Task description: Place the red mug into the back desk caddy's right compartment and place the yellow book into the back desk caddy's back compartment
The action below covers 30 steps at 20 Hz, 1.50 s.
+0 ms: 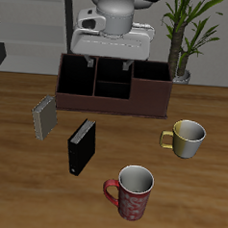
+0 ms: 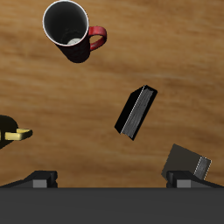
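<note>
A: Where is the red mug (image 1: 134, 192)?

B: Upright on the tabletop (image 1: 15, 177), near the front edge, its handle toward the black book (image 1: 80, 145). The wrist view shows it from above, dark inside (image 2: 70, 28).

A: And the yellow book (image 1: 43, 117)?

B: Standing farther back, in front of one end of the back desk caddy (image 1: 113, 83) and apart from it. The black book stands between it and the red mug, touching neither. In the wrist view the yellow book (image 2: 190, 163) is partly at the edge, well apart from the black book (image 2: 136, 113).

A: The caddy itself?

B: It sits at the back of the tabletop, open-topped and split by dividers. The wide end cell, the right compartment (image 1: 151, 86), lies at the end nearer the yellowish-cream mug (image 1: 186, 138). I cannot see anything inside the cells.

A: The end effector (image 1: 113, 60)?

B: It hangs above the caddy's middle, holding nothing. Two fingers (image 1: 87, 60) point down, set wide apart. In the wrist view both fingers show to their tips at the frame edge
</note>
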Motion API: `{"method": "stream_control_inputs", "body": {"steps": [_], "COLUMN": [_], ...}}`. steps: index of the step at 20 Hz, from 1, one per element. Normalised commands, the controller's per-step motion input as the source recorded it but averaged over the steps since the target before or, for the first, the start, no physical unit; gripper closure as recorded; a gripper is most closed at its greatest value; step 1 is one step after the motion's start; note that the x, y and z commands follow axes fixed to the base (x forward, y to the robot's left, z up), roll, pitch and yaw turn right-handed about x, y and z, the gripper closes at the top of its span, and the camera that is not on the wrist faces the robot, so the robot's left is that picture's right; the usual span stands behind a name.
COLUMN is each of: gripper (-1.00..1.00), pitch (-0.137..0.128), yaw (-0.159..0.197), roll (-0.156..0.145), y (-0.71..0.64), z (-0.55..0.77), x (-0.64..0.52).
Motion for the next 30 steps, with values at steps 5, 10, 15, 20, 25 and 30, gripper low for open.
{"method": "stream_control_inputs", "body": {"steps": [5,10,15,20,25,30], "gripper": [-1.0,-1.0,-1.0,-1.0,-1.0,-1.0], "pitch": [-0.027,-0.016,-0.018,-0.041,0.008,0.009], "yaw": [0.03,-0.021,-0.031,0.041,-0.005,-0.032], "roll": [-0.009,0.015,0.006,0.007,0.03,0.028], "y": [0.26,0.22,0.31,0.19,0.07,0.15], "z": [0.1,0.1,0.06,-0.05,-0.15,-0.22], "x": [0.26,0.32,0.48,0.45,0.39,0.38]}}
